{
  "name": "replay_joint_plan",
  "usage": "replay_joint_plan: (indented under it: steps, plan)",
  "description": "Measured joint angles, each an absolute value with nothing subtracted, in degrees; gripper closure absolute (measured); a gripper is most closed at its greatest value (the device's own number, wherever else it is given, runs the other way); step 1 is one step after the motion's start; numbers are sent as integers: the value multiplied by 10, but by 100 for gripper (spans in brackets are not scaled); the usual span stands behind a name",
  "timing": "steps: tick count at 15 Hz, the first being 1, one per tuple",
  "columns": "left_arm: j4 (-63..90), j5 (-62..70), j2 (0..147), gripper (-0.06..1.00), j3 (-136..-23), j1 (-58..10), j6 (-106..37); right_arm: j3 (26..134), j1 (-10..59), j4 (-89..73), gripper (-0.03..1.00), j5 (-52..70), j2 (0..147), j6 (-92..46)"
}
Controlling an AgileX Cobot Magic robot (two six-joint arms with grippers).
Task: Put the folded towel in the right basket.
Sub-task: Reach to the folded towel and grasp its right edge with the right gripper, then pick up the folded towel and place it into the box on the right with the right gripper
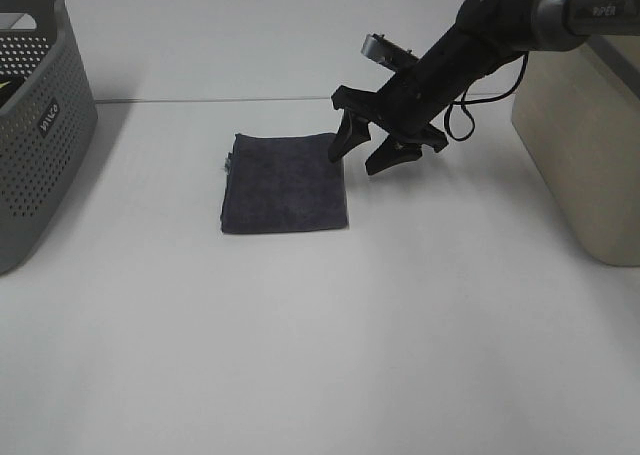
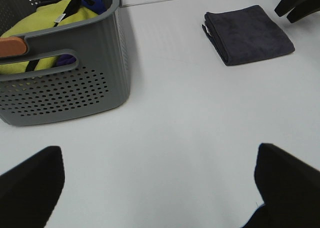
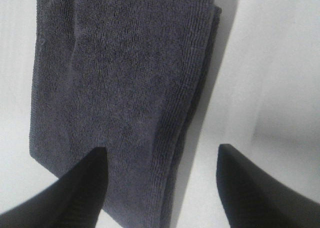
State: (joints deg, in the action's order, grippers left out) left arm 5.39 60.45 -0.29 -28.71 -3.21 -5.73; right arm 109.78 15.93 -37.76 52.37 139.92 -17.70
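A dark grey folded towel (image 1: 284, 183) lies flat on the white table; it also shows in the left wrist view (image 2: 247, 33) and fills the right wrist view (image 3: 120, 87). My right gripper (image 1: 358, 159) is open, low over the towel's far right corner, with one finger above the towel and the other beside its edge (image 3: 160, 188). My left gripper (image 2: 160, 188) is open and empty, well away from the towel. The beige basket (image 1: 590, 155) stands at the right edge of the table.
A grey perforated basket (image 1: 35, 125) holding yellow and blue cloth (image 2: 50, 22) stands at the left edge. A seam in the table runs across behind the towel.
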Motion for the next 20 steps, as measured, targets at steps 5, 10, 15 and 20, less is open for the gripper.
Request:
replay_joint_plan:
  steps: [5,10,15,20]
  plan:
    - [54,604,-3,-4,-287,-32,-57,1101,159,-398,35,527,1426,-197]
    - [54,604,-3,-4,-287,-32,-57,1104,159,-447,32,527,1444,-201]
    - [54,604,-3,-4,-287,-32,-57,1105,174,-460,84,496,1453,-223]
    - [54,604,-3,-4,-287,-32,-57,1105,174,-460,93,502,1447,-223]
